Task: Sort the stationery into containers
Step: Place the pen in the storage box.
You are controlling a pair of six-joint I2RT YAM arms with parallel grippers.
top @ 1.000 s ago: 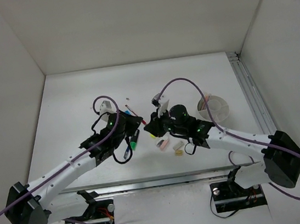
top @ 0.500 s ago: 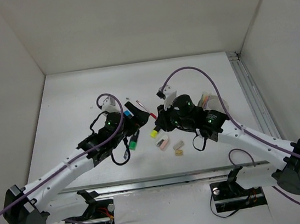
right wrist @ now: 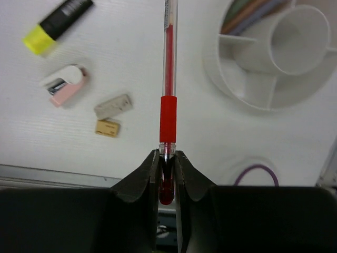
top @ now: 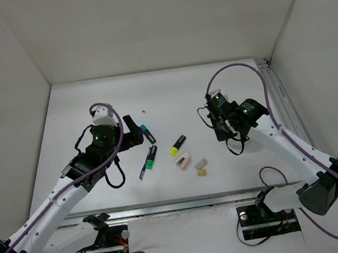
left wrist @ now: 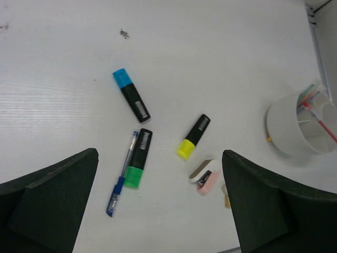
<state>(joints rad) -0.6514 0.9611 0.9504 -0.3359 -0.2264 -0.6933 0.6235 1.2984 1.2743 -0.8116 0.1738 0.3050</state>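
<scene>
Jaws of right gripper [right wrist: 167, 155] are pinching red pen [right wrist: 168, 108] beside tub [right wrist: 231, 87] for sorting; left gripper [left wrist: 159, 153] is gaping wide, empty.

Table [top: 153, 97]: white, with walls on the left, far and right sides.
Left pincer [top: 136, 131]: we see its fingers spread, just left of the blue-ended highlighter [top: 147, 133].
Middle of table: green-ended highlighter [top: 152, 157] with a blue pen [top: 143, 167] just beside it on the left, and a yellow-ended highlighter [top: 177, 144] to the right.
Stapler and erasers: pink stapler [top: 184, 160], grey eraser [top: 201, 163] and tan eraser [top: 200, 173], close together.
Right arm [top: 283, 142]: bent over the table's right side; we can make out its jaws.
</scene>
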